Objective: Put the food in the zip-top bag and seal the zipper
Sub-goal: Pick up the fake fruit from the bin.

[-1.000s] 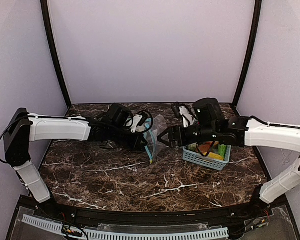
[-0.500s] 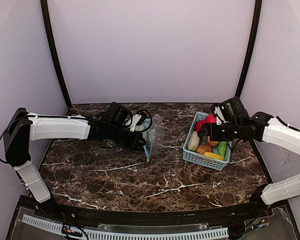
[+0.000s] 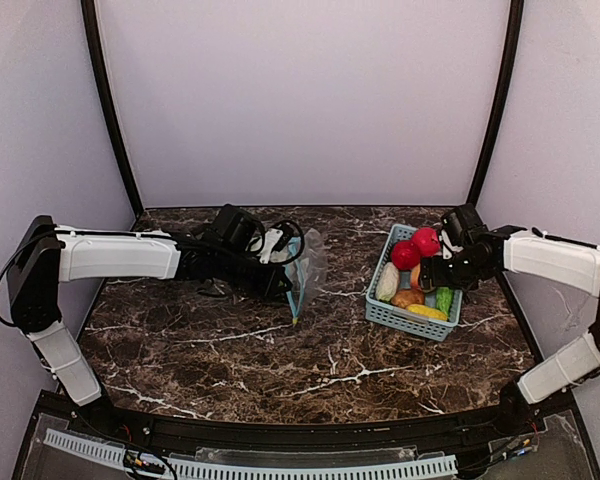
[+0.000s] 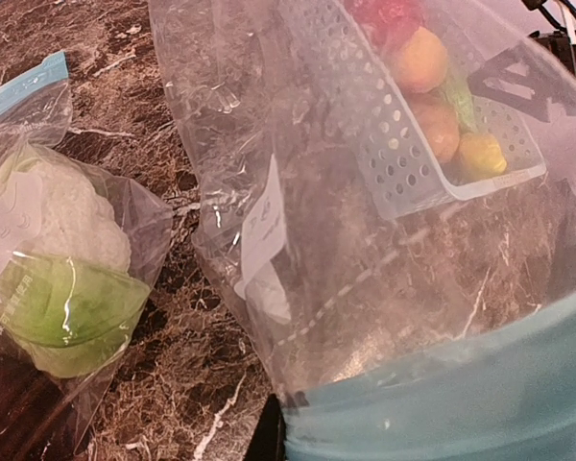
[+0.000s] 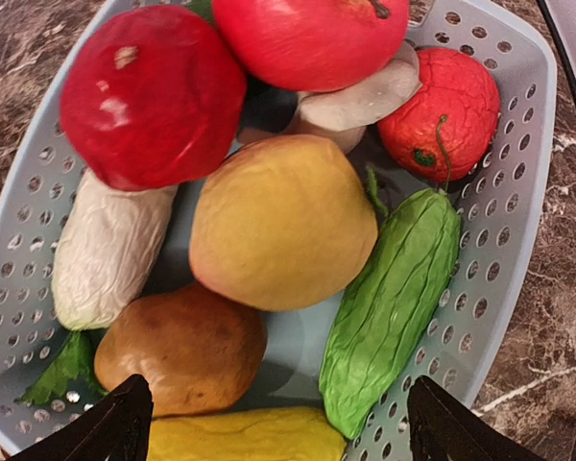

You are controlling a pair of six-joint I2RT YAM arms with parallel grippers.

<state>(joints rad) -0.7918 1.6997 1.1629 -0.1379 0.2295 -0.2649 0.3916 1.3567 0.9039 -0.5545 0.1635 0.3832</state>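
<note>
My left gripper [image 3: 286,283] is shut on the blue zipper edge of the clear zip-top bag [image 3: 305,268], holding it up near the table's middle. In the left wrist view the blue strip [image 4: 442,394] fills the lower right, and a white cauliflower [image 4: 67,211] and a green piece [image 4: 62,307] lie inside plastic at the left. My right gripper [image 3: 436,272] hangs open over the food in the light-blue basket [image 3: 405,320]. Its fingertips [image 5: 125,423] straddle a yellow-orange fruit [image 5: 283,221], a brown piece [image 5: 178,351], a green piece [image 5: 394,307] and a yellow piece [image 5: 240,437], touching none.
The basket [image 5: 518,192] also holds a red apple [image 5: 154,96], a second red fruit [image 5: 307,38], an orange-red piece [image 5: 442,101] and a white root [image 5: 106,250]. It stands at the table's right, near the dark frame post [image 3: 490,110]. Dark marble tabletop [image 3: 280,360] lies in front.
My right arm has swung right, away from the bag's mouth, and now hovers over the basket with its jaws wide. The left arm and the bag have stayed put.
</note>
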